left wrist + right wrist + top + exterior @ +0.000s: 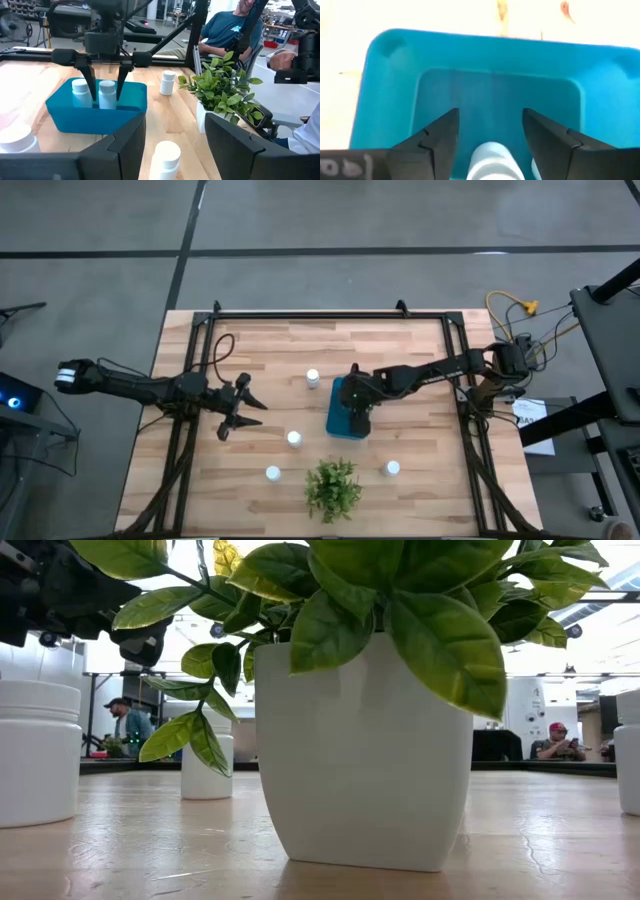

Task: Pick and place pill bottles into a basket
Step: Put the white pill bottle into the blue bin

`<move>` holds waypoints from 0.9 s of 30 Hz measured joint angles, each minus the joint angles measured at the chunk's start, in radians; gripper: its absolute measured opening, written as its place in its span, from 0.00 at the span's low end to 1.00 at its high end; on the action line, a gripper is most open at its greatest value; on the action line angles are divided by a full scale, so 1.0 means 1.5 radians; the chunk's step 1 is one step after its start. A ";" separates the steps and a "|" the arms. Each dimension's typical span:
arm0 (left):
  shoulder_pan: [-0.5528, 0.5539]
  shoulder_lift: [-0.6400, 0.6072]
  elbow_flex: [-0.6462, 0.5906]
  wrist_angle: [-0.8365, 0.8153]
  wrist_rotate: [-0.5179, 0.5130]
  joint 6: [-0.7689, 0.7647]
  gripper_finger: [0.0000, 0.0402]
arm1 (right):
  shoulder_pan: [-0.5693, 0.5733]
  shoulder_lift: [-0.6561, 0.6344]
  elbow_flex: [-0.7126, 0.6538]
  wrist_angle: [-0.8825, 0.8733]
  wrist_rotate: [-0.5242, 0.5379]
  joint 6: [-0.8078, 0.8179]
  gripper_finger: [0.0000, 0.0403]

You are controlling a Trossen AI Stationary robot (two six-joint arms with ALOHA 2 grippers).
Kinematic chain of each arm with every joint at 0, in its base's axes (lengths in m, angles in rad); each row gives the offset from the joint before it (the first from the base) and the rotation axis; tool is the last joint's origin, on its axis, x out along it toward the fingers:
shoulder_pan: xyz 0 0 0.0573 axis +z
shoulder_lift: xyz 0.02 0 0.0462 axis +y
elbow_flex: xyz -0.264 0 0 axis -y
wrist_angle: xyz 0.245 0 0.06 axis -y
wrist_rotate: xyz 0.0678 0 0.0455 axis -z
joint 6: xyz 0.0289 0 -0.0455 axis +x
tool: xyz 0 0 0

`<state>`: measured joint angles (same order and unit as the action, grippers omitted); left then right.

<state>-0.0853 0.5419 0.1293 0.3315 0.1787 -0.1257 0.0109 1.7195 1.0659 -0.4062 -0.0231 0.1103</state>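
1. Left gripper (240, 408): over the left half of the tabletop (420, 490), fingers spread, holding nothing, waiting.
2. Loose pill bottles, upright on the tabletop: one at front left (273, 473); one (294, 438) just right of the left gripper and the nearest to it; one toward the back (313, 377), just left of the basket; one at front right (392, 468), beyond the plant.
3. Plant (333, 488): green, leafy, in a white pot at the front edge, just in front of the basket; not part of the task.
4. Basket (337, 421): teal, rectangular, mid-tabletop. The left wrist view shows two bottles standing inside it, one (80, 92) beside the other (107, 93).
5. Right gripper (490, 135): straight above the basket, pointing down into it. Its fingers stand parted on either side of the bottle in the basket (492, 161), whose long axis is upright; whether they pinch it or have let go I cannot tell.
6. Deciding relation: four bottles lie outside the basket. Three are to its left, so the left arm is judged nearer to them; the front-right one suits the right arm.
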 joint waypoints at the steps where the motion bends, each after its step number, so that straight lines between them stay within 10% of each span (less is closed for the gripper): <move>1: 0.000 0.000 -0.001 0.000 0.000 0.000 0.47 | 0.000 0.000 0.005 -0.005 0.000 -0.006 0.50; 16: -0.001 0.001 -0.003 -0.004 0.000 0.003 0.47 | 0.002 -0.002 0.009 -0.006 0.036 -0.036 0.05; 27: 0.000 0.007 -0.003 -0.002 0.000 0.004 0.47 | 0.005 -0.055 -0.008 -0.025 0.099 -0.041 0.02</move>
<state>-0.0856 0.5525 0.1249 0.3290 0.1787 -0.1200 0.0177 1.6372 1.0542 -0.4436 0.1261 0.0487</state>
